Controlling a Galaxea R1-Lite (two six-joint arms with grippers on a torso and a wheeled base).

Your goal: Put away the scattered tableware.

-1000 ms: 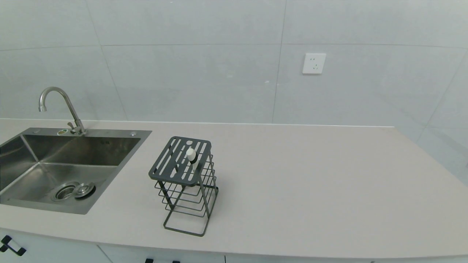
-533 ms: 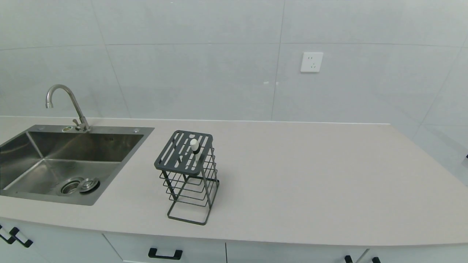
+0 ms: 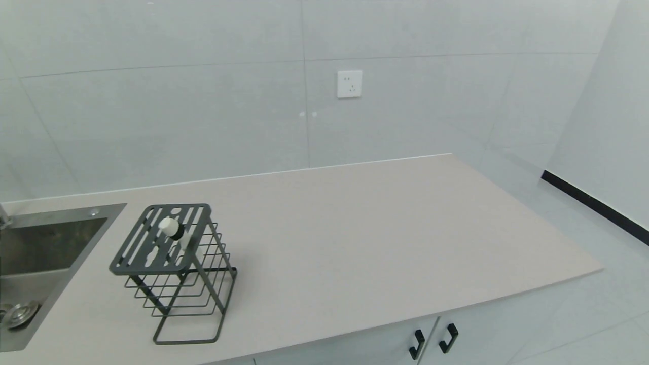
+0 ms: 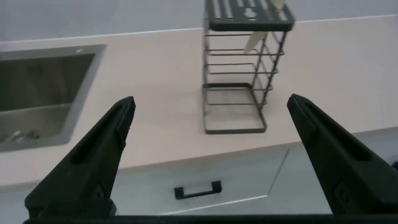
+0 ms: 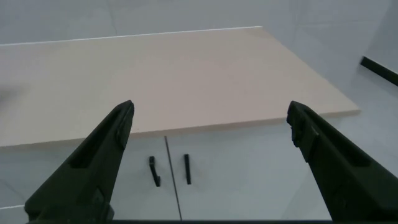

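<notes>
The whole robot has swung right; rack (image 3: 152, 268), holding perhaps a knife (image 3: 170, 226), and sink (image 3: 56, 238) sit unmoved. Left gripper (image 4: 211, 102) and right gripper (image 5: 210, 106) gape empty.

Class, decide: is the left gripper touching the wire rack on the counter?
Apart. The left wrist view shows the left gripper open, short of the counter edge, with bare counter between it and the wire rack.
</notes>
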